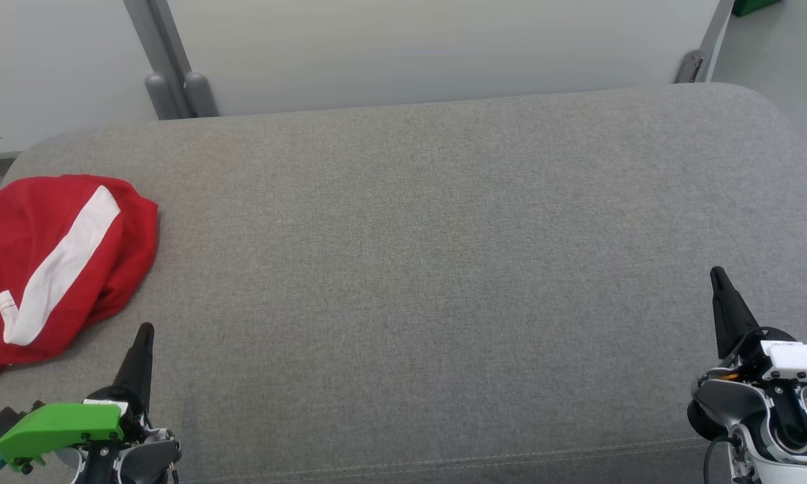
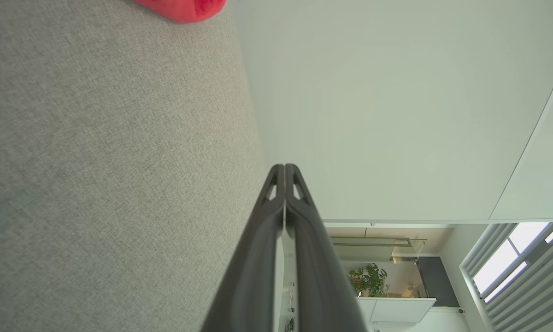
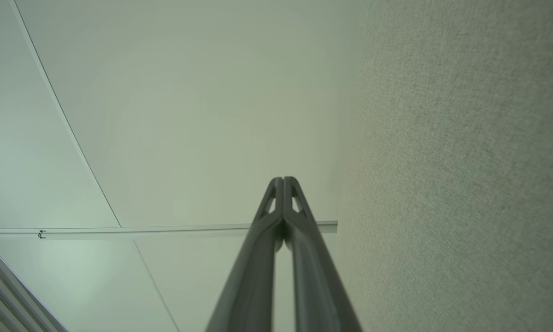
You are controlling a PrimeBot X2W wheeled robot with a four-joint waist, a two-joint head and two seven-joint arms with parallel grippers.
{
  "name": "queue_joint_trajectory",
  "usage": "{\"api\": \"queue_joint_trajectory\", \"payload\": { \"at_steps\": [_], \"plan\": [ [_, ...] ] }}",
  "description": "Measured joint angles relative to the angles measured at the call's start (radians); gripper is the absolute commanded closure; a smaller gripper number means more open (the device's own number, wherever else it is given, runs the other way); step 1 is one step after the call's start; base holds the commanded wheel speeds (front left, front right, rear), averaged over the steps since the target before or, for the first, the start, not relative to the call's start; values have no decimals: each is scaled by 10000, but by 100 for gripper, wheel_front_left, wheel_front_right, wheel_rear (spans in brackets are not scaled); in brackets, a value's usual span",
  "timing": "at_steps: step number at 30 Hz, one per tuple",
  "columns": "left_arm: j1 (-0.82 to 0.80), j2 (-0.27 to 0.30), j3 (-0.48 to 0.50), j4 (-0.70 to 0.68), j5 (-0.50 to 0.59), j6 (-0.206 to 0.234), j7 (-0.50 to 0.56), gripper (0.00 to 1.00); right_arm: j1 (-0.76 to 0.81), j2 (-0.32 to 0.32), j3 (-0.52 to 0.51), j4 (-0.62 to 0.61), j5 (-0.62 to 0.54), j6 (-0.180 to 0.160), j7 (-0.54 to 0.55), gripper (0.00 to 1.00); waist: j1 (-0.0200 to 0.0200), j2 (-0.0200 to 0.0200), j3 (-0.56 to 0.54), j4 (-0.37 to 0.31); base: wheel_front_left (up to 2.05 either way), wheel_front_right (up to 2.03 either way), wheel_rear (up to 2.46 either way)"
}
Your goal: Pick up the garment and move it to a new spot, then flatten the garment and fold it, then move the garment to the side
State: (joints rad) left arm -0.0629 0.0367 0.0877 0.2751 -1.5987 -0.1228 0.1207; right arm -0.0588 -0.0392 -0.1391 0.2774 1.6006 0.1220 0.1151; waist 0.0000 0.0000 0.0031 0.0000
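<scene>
Worktop: padded, with a grey woven cover, rounded far corners and a stitched seam along the near edge. A broad bare stretch runs across the middle and right.

Wall: pale panels close behind the far edge, with grey posts at the far left.

Garment: red with a white stripe, crumpled in a heap at the left end of the worktop. It runs out of the head view's left side, so its overhang cannot be told. A red corner shows in the left wrist view.

Left gripper: near left, fingers pressed together, holding nothing. Its tip is near the garment's near hem and apart from it.

Right gripper: near right, fingers together and empty, well apart from the garment.

Step in hand: judged the first; the pick-up is not yet begun.

Next move calls for: the left gripper to part its fingers, reach forward and left, and pinch a raised fold.

Room: the open middle suits the new spot, and the wall limits reach beyond the far edge
</scene>
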Motion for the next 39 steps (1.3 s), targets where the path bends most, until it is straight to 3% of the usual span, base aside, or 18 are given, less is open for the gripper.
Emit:
{"api": "queue_joint_trajectory", "payload": {
  "at_steps": [13, 14, 28, 39],
  "plan": [
    [102, -48, -2, 167, 2, 8, 4, 100, 107, 59, 0, 163, -2, -6, 0, 100, 0, 0, 0, 0, 0, 0, 0],
    [205, -100, -6, 295, 2, 10, 4, 0, 222, 115, 0, 284, -2, -6, 0, 0, 0, 0, 1, 0, 0, 0, 0],
    [464, -194, -380, 278, 36, 10, -343, 0, 495, 192, 128, 138, -345, -15, -328, 0, 0, 0, 6, -4, 0, 0, 0],
    [463, -107, -834, 121, 932, 10, -811, 0, 514, -207, 399, -153, -1712, -15, -800, 0, 0, 0, 3, -8, 0, 0, 0]
  ]
}}
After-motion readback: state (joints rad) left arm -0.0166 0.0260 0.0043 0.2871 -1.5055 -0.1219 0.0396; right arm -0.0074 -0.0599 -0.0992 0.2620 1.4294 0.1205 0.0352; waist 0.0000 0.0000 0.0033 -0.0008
